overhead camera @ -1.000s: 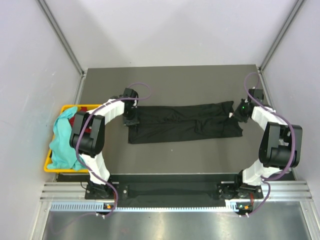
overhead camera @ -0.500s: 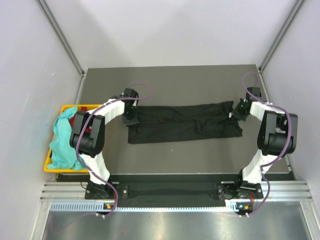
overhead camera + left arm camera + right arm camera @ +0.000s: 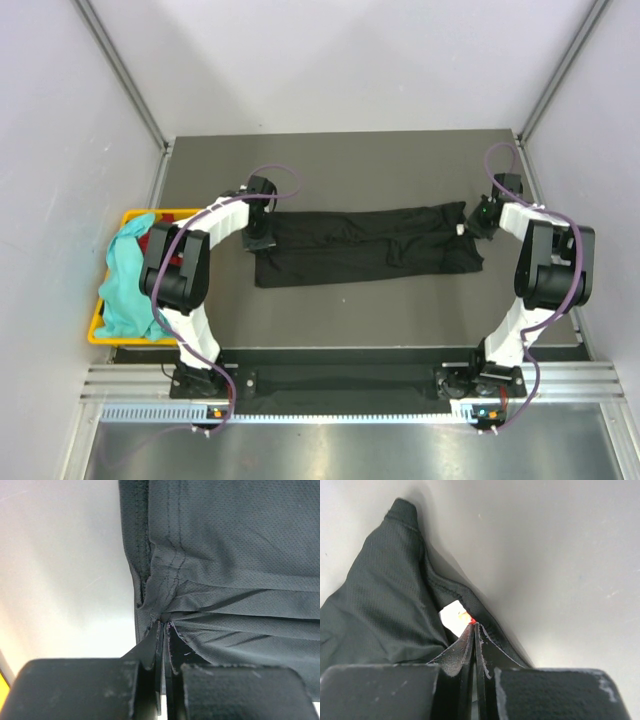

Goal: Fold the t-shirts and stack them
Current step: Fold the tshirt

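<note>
Presently: black t-shirt (image 3: 365, 245) held at both ends, mid-table.
The shirt is laid as a long folded band across the table (image 3: 350, 160). Its left end is pinched midway along its seamed edge by the left gripper (image 3: 162, 630), jaws closed on the cloth. Its right end is clamped at the edge beside a small white label (image 3: 451, 616) by the right gripper (image 3: 473, 629). The two-ended hold is judged to keep the band flat and taut for the next fold. A teal t-shirt (image 3: 122, 280) and a red one (image 3: 160, 226) are kept in the yellow basket (image 3: 95, 330), unfolded. No writing or brand can be read on the label.
</note>
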Available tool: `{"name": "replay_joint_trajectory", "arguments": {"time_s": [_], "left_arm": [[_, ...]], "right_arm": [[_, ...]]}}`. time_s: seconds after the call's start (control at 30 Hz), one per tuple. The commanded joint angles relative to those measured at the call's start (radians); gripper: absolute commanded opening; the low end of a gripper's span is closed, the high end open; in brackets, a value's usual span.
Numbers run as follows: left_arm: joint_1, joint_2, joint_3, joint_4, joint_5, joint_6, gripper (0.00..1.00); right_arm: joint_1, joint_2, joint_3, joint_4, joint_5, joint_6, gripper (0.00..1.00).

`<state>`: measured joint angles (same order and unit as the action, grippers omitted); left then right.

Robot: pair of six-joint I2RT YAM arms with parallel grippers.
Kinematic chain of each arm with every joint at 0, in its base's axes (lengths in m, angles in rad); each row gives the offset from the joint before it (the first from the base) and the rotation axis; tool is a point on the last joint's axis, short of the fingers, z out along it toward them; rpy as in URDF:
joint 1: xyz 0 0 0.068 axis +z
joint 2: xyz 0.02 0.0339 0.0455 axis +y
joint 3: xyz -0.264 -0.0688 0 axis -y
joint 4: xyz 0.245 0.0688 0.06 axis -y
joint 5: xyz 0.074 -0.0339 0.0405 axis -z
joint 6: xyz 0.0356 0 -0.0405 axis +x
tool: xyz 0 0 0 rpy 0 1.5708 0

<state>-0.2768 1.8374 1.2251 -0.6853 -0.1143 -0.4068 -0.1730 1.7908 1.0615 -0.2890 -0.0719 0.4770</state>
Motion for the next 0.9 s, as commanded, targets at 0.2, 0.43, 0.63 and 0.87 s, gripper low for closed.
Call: {"name": "replay_joint_trajectory", "arguments": {"time_s": [0.2, 0.43, 0.63, 0.87], "left_arm": [[0.004, -0.030, 0.024, -0.051, -0.085, -0.021, 0.00], [0.004, -0.027, 0.045, -0.072, -0.093, -0.009, 0.00], [-0.018, -0.079, 0.112, -0.121, -0.093, 0.017, 0.26], [-0.073, -0.182, 0.067, -0.128, -0.019, 0.010, 0.29]], "right_arm": [[-0.013, 0.019, -0.011, 0.021, 0.124, -0.012, 0.00], [-0.008, 0.016, 0.018, 0.021, 0.089, -0.017, 0.00], [-0.006, -0.053, 0.069, -0.085, 0.075, 0.003, 0.14], [-0.006, -0.195, 0.042, -0.240, 0.077, 0.107, 0.27]]}}
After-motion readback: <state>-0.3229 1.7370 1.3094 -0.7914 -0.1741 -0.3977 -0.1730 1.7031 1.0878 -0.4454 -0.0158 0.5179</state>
